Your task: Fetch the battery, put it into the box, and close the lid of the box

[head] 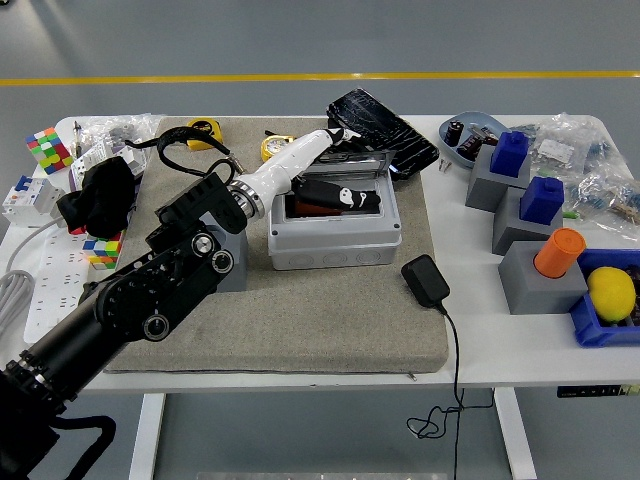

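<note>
On the grey mat (300, 320) in the middle of the white counter (520, 345) sits the grey box (333, 228), its clear lid (352, 166) hinged at the far side and tilted partway down over the opening. Inside, an orange battery (312, 208) lies along the floor, mostly hidden. Left arm (150, 300) reaches in from the lower left, its white forearm slanting up to the box's far left corner. Its dark thumb lies over the opening, stretched out flat to the right, and the other fingers reach over behind the lid; they hold nothing, though whether they touch the lid cannot be told. A black charger (425, 281) rests on the mat's right edge, near the box, its cord trailing off the counter's front. Behind the box lies a black pouch (385, 127). Well to the right stand grey blocks (540, 275) with blue and orange tops, and a blue bin (587, 330) holding a lemon (611, 293).
</note>
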Controlling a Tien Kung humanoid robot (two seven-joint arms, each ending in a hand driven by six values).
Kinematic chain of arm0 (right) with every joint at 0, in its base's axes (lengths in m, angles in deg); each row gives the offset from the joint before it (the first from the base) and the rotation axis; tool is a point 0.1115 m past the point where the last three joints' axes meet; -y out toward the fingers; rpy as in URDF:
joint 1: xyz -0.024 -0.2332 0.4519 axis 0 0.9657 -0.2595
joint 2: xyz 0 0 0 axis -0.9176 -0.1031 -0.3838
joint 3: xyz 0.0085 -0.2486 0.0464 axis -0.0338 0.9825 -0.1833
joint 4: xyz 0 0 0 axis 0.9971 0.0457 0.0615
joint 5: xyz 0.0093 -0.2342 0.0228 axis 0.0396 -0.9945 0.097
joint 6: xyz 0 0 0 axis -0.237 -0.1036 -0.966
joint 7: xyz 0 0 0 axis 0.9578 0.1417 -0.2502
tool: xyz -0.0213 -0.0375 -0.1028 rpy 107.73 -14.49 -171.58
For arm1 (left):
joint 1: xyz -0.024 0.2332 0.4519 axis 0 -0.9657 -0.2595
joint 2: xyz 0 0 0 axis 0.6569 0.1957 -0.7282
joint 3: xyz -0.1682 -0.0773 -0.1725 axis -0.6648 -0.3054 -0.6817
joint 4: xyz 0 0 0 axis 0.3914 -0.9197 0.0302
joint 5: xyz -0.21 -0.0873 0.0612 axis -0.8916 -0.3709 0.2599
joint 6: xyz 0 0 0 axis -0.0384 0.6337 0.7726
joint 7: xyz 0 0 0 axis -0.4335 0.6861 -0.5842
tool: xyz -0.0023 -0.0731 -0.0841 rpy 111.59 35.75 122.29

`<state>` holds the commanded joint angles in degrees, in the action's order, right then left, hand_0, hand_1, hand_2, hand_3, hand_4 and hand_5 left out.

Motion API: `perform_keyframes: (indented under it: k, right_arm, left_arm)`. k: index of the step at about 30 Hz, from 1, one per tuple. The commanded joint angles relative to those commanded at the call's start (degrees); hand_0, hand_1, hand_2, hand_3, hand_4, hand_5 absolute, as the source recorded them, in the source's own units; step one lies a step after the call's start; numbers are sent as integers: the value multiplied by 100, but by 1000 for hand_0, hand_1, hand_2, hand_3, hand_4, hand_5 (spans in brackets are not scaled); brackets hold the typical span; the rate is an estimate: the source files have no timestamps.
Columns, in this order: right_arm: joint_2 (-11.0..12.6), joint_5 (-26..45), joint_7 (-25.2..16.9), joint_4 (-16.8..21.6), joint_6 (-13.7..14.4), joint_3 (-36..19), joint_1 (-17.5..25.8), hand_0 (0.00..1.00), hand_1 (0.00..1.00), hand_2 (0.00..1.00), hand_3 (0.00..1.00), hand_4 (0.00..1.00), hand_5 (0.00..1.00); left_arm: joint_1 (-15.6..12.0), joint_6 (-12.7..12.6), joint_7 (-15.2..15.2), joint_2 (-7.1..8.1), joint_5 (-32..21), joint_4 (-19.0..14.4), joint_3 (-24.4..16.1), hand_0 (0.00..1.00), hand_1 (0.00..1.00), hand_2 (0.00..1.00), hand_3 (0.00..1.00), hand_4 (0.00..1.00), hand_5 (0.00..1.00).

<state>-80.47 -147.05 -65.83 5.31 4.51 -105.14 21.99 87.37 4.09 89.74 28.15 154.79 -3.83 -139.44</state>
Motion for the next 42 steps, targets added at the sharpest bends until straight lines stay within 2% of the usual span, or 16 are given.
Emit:
perform_keyframes:
  k: [5, 8, 12, 17, 21, 27, 32, 35, 36, 38, 42]
  right_arm:
    - [6, 32, -14, 0, 2, 17, 1, 740, 705, 708, 702, 998, 552]
    - [9, 39, -16, 0, 4, 19, 0, 740, 705, 708, 702, 998, 551]
    - [11, 44, -19, 0, 4, 29, 2, 740, 705, 708, 702, 998, 551]
    - [8, 40, -21, 0, 4, 29, 6, 740, 705, 708, 702, 998, 551]
    - [2, 15, -15, 0, 3, 7, 14, 740, 705, 708, 701, 998, 552]
    - [-8, 5, -15, 0, 3, -17, 15, 740, 705, 708, 702, 998, 550]
    - [-9, 0, -23, 0, 8, -49, 12, 740, 705, 708, 702, 998, 550]
    - [-14, -29, -17, 0, 5, -79, 13, 740, 705, 708, 702, 998, 550]
    - [-16, -38, -15, 0, 4, -88, 11, 739, 705, 708, 702, 998, 551]
    - [-19, -41, -19, 0, 3, -93, 3, 739, 705, 708, 702, 998, 551]
    - [-10, -24, -38, 0, 6, -84, -21, 741, 705, 708, 700, 998, 552]
  left_arm:
    - [-95, 282, 563, 0, -6, -287, 91, 777, 775, 720, 781, 998, 493]
    - [-121, 393, 781, 0, 4, -378, 112, 769, 766, 705, 784, 998, 492]
    - [-163, 491, 954, 0, -15, -482, 129, 757, 755, 697, 787, 998, 496]
    - [-263, 500, 936, 0, -124, -688, 80, 757, 755, 697, 787, 998, 496]
    - [-459, 256, 629, 0, -246, -969, -137, 757, 753, 698, 788, 998, 496]
    - [-906, -329, -159, 0, -679, -1373, -569, 745, 748, 700, 789, 998, 494]
    - [-1385, -615, -791, 4, -1058, -1699, -928, 712, 718, 680, 774, 998, 469]
    - [-1711, -792, -1297, 89, -1654, -1787, -1115, 712, 718, 680, 774, 998, 469]
    - [-1793, -825, -1457, 115, -1875, -1794, -1168, 687, 684, 638, 734, 998, 436]
    - [-2004, -810, -1760, 176, -2359, -1810, -1336, 687, 684, 638, 734, 998, 436]
    - [-2342, -720, -2024, 266, -3255, -1873, -1697, 679, 664, 622, 713, 998, 437]
